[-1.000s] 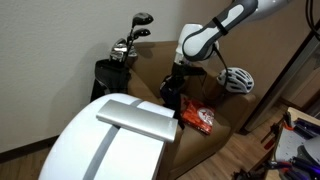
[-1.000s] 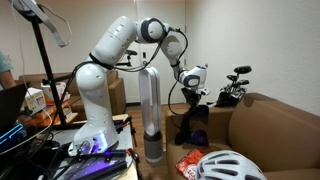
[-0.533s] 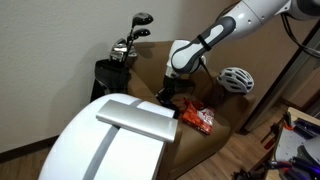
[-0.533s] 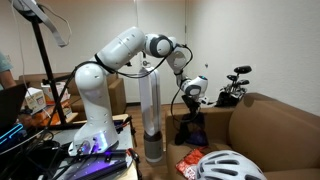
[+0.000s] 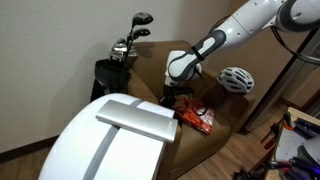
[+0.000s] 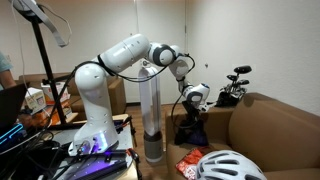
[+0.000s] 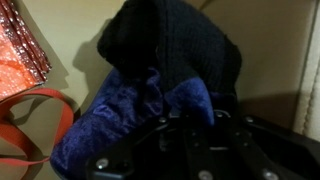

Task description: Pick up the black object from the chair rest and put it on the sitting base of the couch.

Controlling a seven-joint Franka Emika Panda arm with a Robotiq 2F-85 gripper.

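Right under dark two-finger hand [image 7: 188, 128] in wrist view: black soft cloth bundle [image 7: 165, 50] w/ blue-purple velvety part. Bundle low over brown upholstered bench [image 5: 224, 114] (couch's sitting base), just beside crinkly orange-red snack packet [image 5: 198, 119]. Off the armrest. Resting on the seat or hanging just above it: can't tell. Hand state: closed on the cloth. Fingers dark on dark cloth, tips lost in the folds, but pinching, not spread.

Handling, as a guess: light, floppy, no fixed shape. Sags and folds under own weight, won't roll or break. Fabric prob. grippy enough, but a thin fold could slide out of the pads. Best hold prob. a thick bunch of folds near the top middle, not a loose edge, not the blue part alone. Short drop onto the cushion likely harmless.

Orientation: in wrist view long axis diagonal, blue end toward lower left, rounded black end toward upper right. In an exterior view bundle [image 6: 190, 130] taller than wide, approx. upright below hand [image 6: 190, 108].

Thin red strap loop [image 7: 35, 115] near the blue end: snag risk, keep clear. White bike helmet [image 5: 237, 78] well apart.
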